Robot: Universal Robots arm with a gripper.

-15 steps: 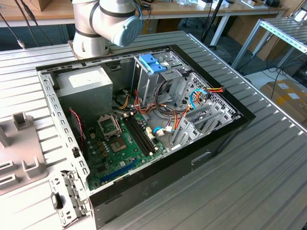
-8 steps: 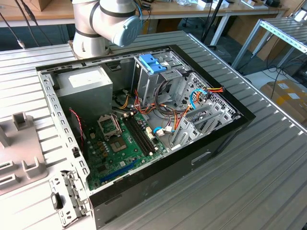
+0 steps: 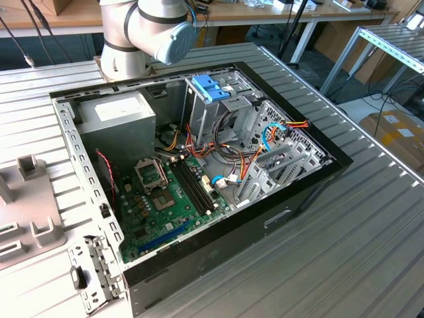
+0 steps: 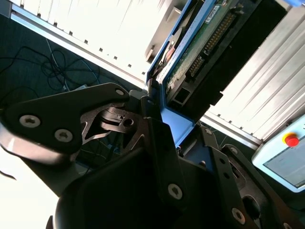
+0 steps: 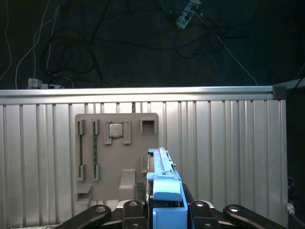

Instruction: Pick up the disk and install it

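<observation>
the black claw [image 5: 166, 213] grips the flat silver-black blue-railed disk [image 5: 164, 186]. the grey plastic tray [image 5: 119, 158] holds 1 square silver chip [image 5: 116, 130]; the open black computer case [image 3: 298, 199] holds a green motherboard [image 3: 165, 207].

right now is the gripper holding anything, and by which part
The disk, clamped in the gripper at the blue plastic rail on one end.

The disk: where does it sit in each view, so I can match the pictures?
Exterior view: the arm leaves the picture beyond the open case.
Second wrist view: the disk, circuit side showing, juts from the gripper.
First wrist view: the disk edge-on, clamped, before the grey tray.
Shared landmark: the ribbed metal table.
</observation>
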